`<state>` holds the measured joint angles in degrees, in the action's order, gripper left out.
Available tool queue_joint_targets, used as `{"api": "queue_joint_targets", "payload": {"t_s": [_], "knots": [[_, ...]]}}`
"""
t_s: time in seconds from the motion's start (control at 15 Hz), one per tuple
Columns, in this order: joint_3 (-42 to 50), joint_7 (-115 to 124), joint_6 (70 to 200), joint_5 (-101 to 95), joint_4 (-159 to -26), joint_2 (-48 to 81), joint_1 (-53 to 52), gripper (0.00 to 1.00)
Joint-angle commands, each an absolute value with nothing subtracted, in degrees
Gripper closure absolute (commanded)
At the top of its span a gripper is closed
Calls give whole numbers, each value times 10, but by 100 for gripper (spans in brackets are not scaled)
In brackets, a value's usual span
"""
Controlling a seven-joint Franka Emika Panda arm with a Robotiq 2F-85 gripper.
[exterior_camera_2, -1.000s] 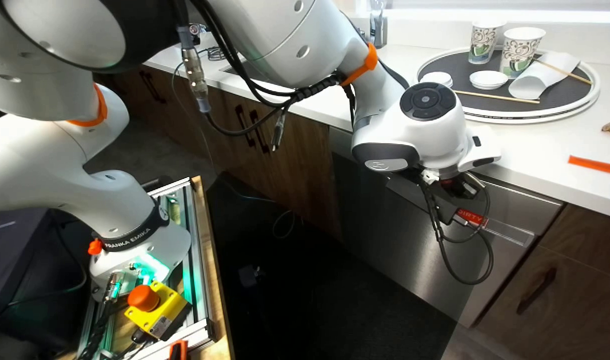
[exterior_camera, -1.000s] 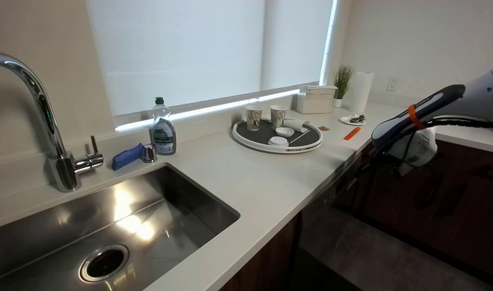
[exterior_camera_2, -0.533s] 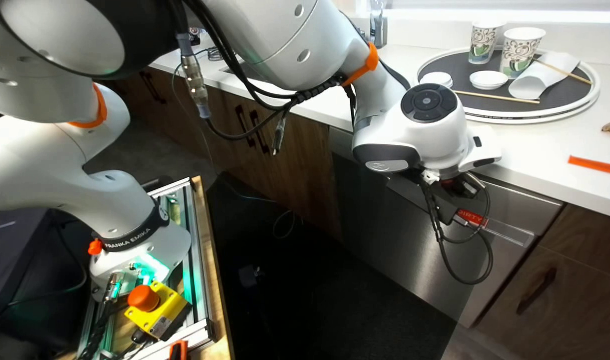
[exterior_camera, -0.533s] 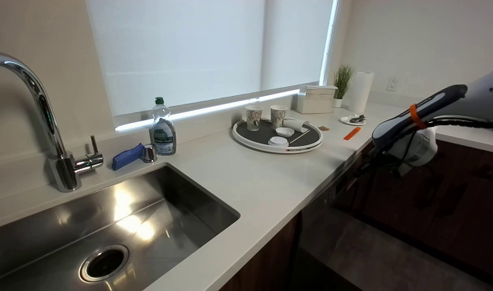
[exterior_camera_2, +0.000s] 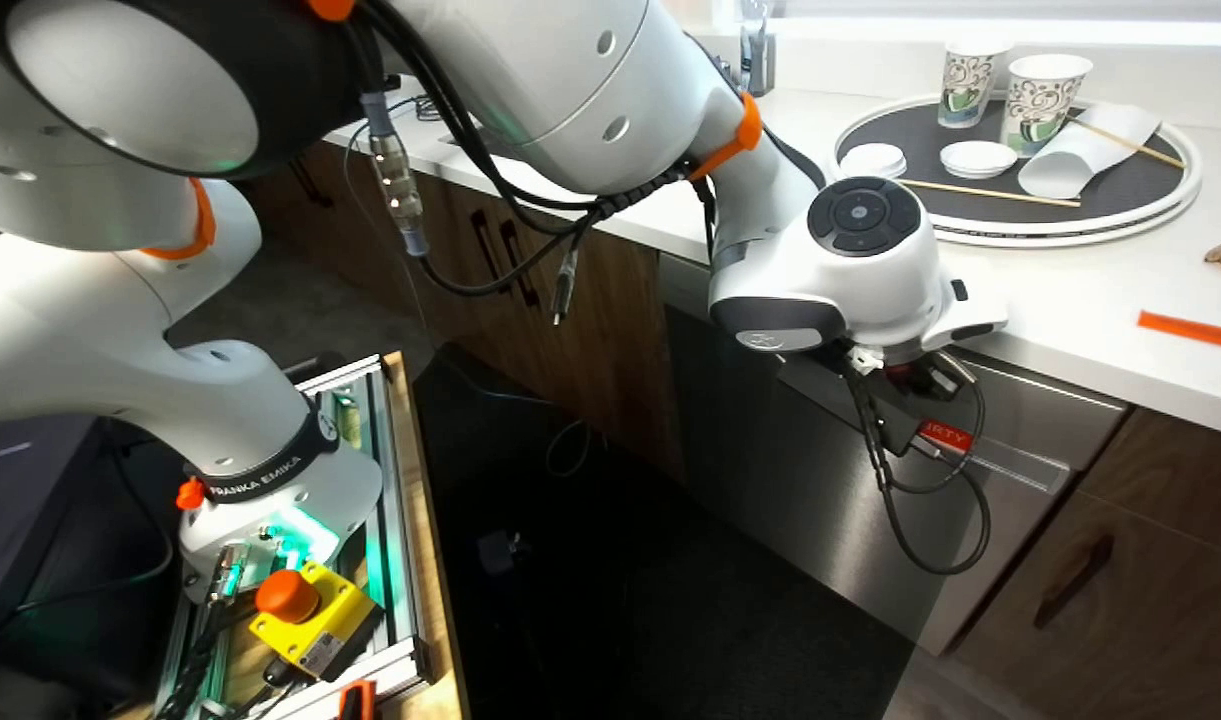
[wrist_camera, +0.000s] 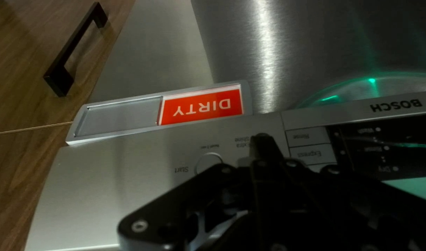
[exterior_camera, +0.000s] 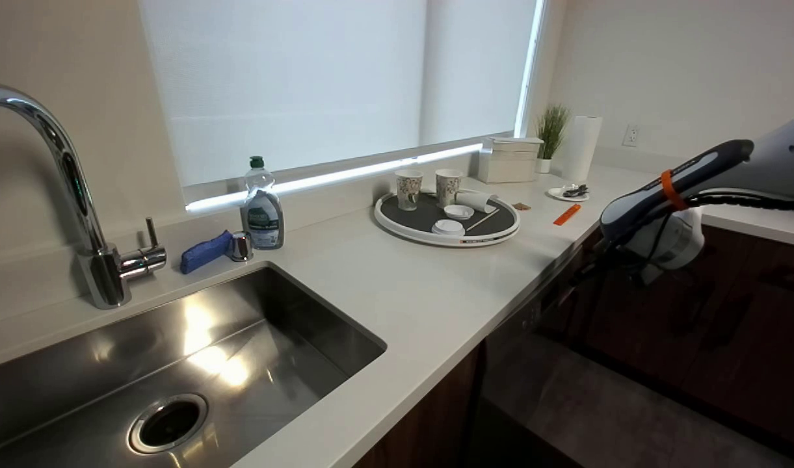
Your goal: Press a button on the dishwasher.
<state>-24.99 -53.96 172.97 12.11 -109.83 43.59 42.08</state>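
Note:
The dishwasher (exterior_camera_2: 820, 500) is a stainless-steel front under the counter, and its control panel (wrist_camera: 146, 174) fills the lower half of the wrist view. A round Start button (wrist_camera: 206, 162) shows partly, with its lower edge behind the gripper. Flat Rinse (wrist_camera: 307, 136) and Express (wrist_camera: 312, 153) keys lie to the right. My gripper (wrist_camera: 263, 141) is shut and empty, its fingertips together over the panel between the Start button and these keys, beside the "Extra Shine" lettering. I cannot tell whether they touch the panel. The fingers are mostly hidden in both exterior views.
A red DIRTY sign (wrist_camera: 200, 106) in a sliding frame sits on the dishwasher front. The counter edge (exterior_camera_2: 1120, 365) overhangs close by the wrist. A round tray (exterior_camera_2: 1060, 235) with cups stands on the counter. A cabinet handle (wrist_camera: 75, 48) is at one side.
The wrist and gripper have moved down slightly, and a little to the right in an exterior view, within the last half second. The gripper housing covers more of the DIRTY sign there.

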Motion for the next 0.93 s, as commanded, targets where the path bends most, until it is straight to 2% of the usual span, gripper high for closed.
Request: {"api": "queue_joint_targets", "payload": {"t_s": [0.0, 0.87], "knots": [[-269, -530, 1749, 98, -1091, 455, 437, 100], [-273, -526, 1750, 83, -1086, 467, 442, 100]]}}
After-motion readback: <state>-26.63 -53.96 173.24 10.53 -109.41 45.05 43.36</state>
